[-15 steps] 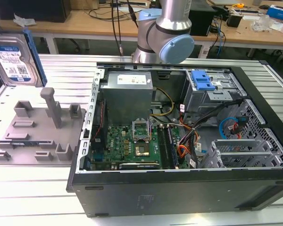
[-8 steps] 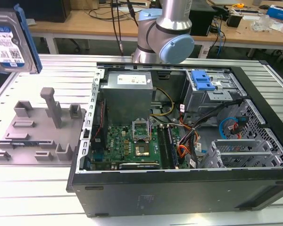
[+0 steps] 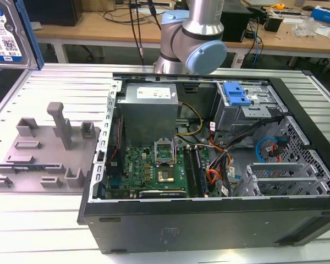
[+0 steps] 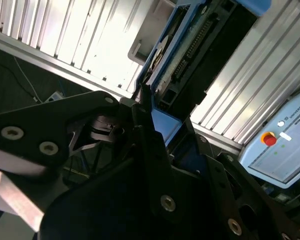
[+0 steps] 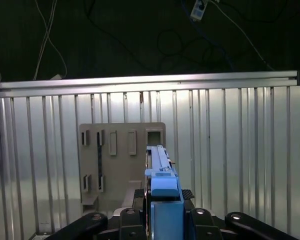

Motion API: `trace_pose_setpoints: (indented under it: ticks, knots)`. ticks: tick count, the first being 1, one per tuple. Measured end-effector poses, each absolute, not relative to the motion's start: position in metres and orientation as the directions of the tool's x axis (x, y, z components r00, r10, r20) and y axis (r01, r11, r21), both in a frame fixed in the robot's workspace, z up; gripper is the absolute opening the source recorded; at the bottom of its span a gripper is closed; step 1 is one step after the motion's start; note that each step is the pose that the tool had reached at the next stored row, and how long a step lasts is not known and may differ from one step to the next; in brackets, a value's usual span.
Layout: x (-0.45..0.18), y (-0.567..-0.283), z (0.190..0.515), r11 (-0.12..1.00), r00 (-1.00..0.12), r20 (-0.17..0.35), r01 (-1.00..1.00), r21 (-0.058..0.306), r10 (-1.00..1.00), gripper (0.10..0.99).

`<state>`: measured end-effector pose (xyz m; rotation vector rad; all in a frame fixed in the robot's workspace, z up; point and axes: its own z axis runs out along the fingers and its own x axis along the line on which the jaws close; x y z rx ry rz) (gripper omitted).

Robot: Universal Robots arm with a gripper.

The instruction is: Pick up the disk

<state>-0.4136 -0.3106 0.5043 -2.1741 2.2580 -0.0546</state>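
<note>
Black metal fingers of the gripper [image 5: 162, 220] are closing on the disk [image 5: 162, 187], a flat silver metal hard drive with blue side rails, seen edge-on in the first wrist view and standing between the two jaws. In the second wrist view the same disk [image 4: 190, 55] is showing its connector edge and blue rail, with the gripper [image 4: 157, 145] clamping its lower end. In the exterior view the disk [image 3: 8, 33] is hanging high at that view's left corner, its blue-and-white barcode label facing the camera, well clear of the surface below.

Below the held disk, the grey plastic fixture tray [image 3: 41, 151] with upright posts and slots is lying on the ribbed aluminium table [image 3: 49, 220]; the first wrist view is showing this tray [image 5: 122, 160] directly beneath the drive.

Further along, toward the exterior view's right, the open black computer case [image 3: 209, 220] is lying on its side, exposing the green motherboard [image 3: 154, 170] and a blue plastic drive-bay latch [image 3: 235, 93]. Behind it the silver robot arm [image 3: 195, 38] is standing, with wooden workbenches [image 3: 99, 27] beyond.
</note>
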Motion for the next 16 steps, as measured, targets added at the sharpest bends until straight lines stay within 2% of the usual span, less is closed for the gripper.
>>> trace_pose_setpoints:
  ticks: [16]
  knots:
    - [-0.4136, -0.3106, 0.5041, 0.038, -0.038, 0.019, -0.999, -0.03, -0.999, 0.369]
